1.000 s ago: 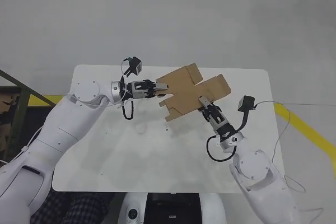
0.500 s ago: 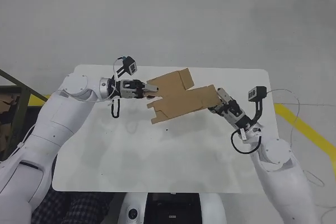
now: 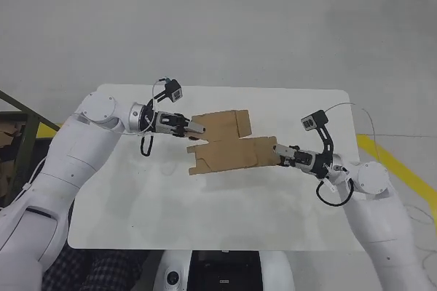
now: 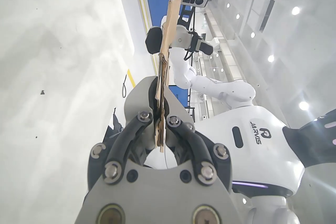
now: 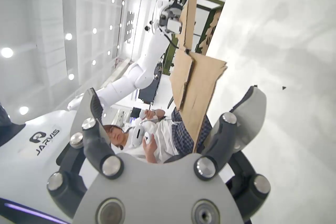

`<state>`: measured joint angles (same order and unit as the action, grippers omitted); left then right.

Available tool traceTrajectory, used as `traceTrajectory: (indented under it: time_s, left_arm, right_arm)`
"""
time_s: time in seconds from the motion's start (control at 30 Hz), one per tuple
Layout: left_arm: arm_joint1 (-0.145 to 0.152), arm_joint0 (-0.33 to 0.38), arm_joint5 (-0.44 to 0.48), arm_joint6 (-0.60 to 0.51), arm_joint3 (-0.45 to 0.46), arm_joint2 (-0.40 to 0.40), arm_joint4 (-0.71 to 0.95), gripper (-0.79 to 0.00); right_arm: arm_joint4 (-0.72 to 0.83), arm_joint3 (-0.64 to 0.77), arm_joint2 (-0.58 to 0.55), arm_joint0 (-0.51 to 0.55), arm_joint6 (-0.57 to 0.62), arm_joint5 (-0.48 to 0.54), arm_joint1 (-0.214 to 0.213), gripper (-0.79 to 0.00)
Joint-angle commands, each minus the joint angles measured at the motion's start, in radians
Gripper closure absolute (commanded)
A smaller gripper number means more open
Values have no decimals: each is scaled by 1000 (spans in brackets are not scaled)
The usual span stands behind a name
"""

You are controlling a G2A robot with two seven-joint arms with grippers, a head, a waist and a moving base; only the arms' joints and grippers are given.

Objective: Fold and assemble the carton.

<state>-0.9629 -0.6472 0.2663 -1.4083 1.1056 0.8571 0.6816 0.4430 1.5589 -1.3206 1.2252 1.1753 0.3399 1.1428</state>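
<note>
A plain brown cardboard carton (image 3: pixel 229 153), bare of any print, stands out against a white table (image 3: pixel 204 211) mottled with faint grey smudges and a few dark specks. The left gripper (image 4: pixel 158 93) is pale grey with black lining, black links and silver bolts. The right gripper (image 5: pixel 173 101) wears the same grey, black and silver. Beyond the table lies a light grey floor (image 3: pixel 277 44) crossed by a yellow stripe (image 3: pixel 400 171), with a dark green frame (image 3: pixel 14 109) at one side.

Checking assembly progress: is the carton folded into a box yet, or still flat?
Flat, not boxed. The carton shows as a thin sheet, edge-on in the left wrist view, pinched by the left gripper.
</note>
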Motion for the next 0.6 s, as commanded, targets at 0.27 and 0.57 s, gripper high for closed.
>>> traceTrajectory:
  time_s: [0.27, 0.57]
  left_arm:
    - [-14, 0, -11, -42, -7, -2, 10, 0]
    - [-22, 1, -12, -66, -13, 1, -7, 0]
  right_arm:
    - [-4, -19, 34, -17, 60, 57, -3, -785]
    - [-7, -57, 43, -34, 69, 55, -9, -369]
